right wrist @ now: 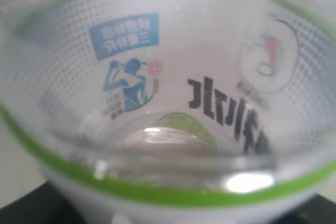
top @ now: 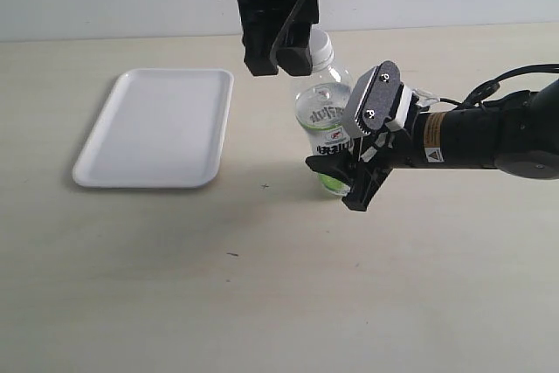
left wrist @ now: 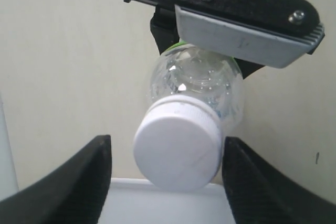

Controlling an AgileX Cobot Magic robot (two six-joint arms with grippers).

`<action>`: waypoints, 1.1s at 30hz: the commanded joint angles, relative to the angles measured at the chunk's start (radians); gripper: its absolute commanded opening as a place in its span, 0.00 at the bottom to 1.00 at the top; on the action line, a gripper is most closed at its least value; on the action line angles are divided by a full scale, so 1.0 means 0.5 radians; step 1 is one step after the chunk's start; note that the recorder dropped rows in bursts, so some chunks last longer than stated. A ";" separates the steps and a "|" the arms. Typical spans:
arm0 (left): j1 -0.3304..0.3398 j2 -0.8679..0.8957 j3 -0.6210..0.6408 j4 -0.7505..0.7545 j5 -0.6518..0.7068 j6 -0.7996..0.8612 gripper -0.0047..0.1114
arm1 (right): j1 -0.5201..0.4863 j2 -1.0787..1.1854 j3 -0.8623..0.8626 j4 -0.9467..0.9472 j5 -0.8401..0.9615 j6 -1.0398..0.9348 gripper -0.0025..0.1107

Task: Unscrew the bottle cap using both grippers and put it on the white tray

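The left hand half-hides the bottle cap, fingers spread either side; the right hand, seemingly clamped on the bottle, covers its label. The white tray lies at its nine o'clock on beige worktop.

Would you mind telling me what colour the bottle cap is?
The bottle cap is plain white; the left wrist view shows it best.

White bottle cap, white tray

Bottle cap half hidden behind left gripper; bottle blurred, cropped.
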 commanded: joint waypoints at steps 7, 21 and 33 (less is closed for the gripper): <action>0.000 -0.018 -0.013 -0.094 -0.016 -0.022 0.56 | -0.003 0.028 0.019 -0.043 0.261 -0.025 0.02; 0.000 -0.018 -0.013 -0.094 -0.027 -0.014 0.29 | -0.003 0.028 0.019 -0.043 0.261 -0.025 0.02; 0.000 -0.018 -0.013 -0.094 -0.027 -0.104 0.04 | -0.003 0.028 0.019 -0.039 0.261 -0.025 0.02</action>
